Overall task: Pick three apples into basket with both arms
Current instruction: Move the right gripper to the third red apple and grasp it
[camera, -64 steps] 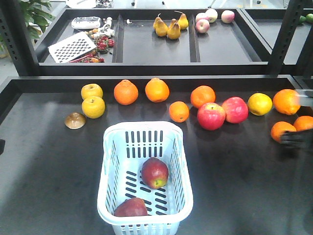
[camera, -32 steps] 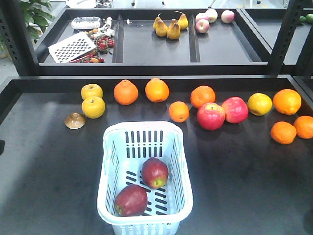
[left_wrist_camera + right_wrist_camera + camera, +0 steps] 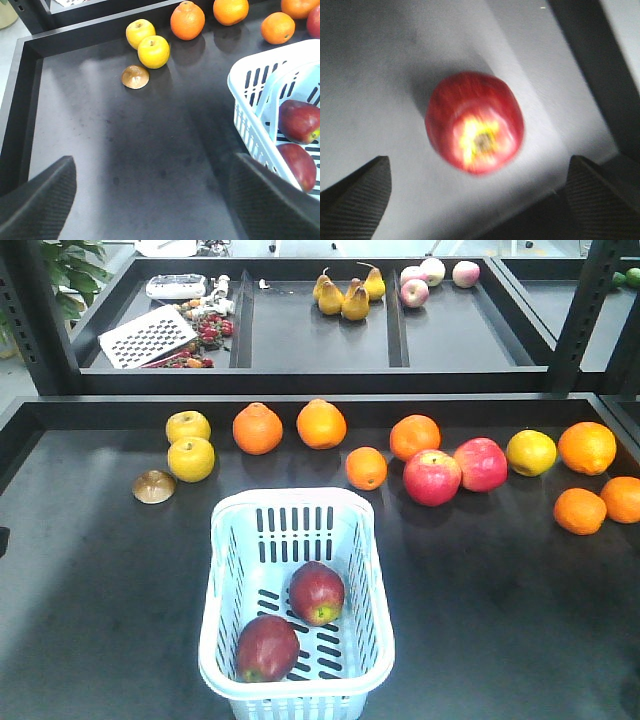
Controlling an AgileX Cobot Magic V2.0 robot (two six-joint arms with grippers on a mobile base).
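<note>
Two dark maroon-red apples lie in the pale blue-white slotted plastic basket [image 3: 225, 640]: the farther apple [image 3: 317, 592] near the middle of the floor, with a yellow-green patch on its near lower side, and the nearer apple [image 3: 267, 648] close to the near wall, left of centre; the two sit near each other, contact uncertain. The basket's long axis runs front to back on the dark worktop [image 3: 90, 580], wider end toward the camera, near rim at the bottom edge of the front view. A third dark red apple [image 3: 474, 122] shows only in the blurred right wrist view, on a pale grey surface, yellow stem end facing the lens. It sits between the spread fingers of the right end effector [image 3: 480, 200], untouched; a dark edge runs just right of it. The left end effector [image 3: 155, 200] is likewise released, hovering over bare worktop left of the basket, the raised worktop rim [image 3: 22, 85] further left. Wide free worktop flanks the basket; oranges [image 3: 258, 428] and other fruit line the back.
</note>
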